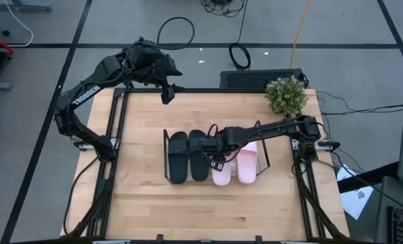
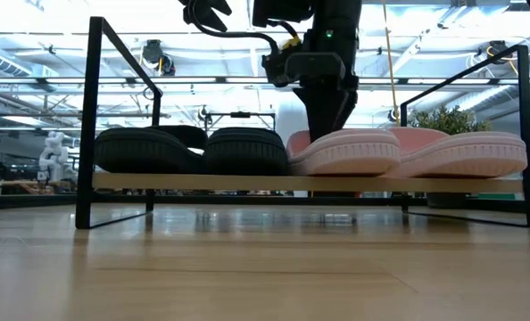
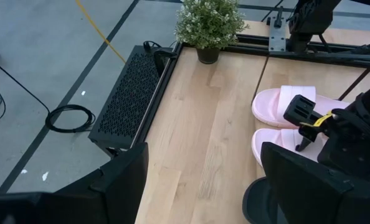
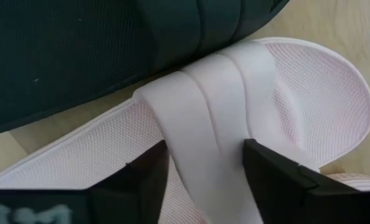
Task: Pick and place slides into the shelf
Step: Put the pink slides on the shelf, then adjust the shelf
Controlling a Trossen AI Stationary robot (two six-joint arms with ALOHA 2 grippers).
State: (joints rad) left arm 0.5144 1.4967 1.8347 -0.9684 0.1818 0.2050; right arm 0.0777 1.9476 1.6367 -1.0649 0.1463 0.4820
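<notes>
All four slides lie side by side on the shelf (image 2: pixel 247 182). The two black slides (image 1: pixel 188 157) take its left half and the two pink ones its right half. My right gripper (image 1: pixel 217 161) reaches in from the table's right and sits over the left pink slide (image 1: pixel 221 176), half open. The second pink slide (image 1: pixel 247 166) rests beside it, sole flat on the shelf. My left gripper (image 1: pixel 167 95) hangs open in the air above the table's far left part, touching nothing. My right gripper (image 4: pixel 205 180) has the left pink slide's wide strap (image 4: pixel 203 140) between its two fingers, one finger (image 4: pixel 275 177) on each side of it. The fingers come from above, slanting in from the table's right. The slide's sole (image 2: pixel 345 153) lies flat on the shelf.
A small potted plant (image 1: pixel 286 95) stands at the table's far right corner. A black perforated box (image 1: pixel 252 79) sits just beyond the far edge. Dark wire end frames (image 2: pixel 91 125) rise at both shelf ends. Bare wood lies near and left of the shelf.
</notes>
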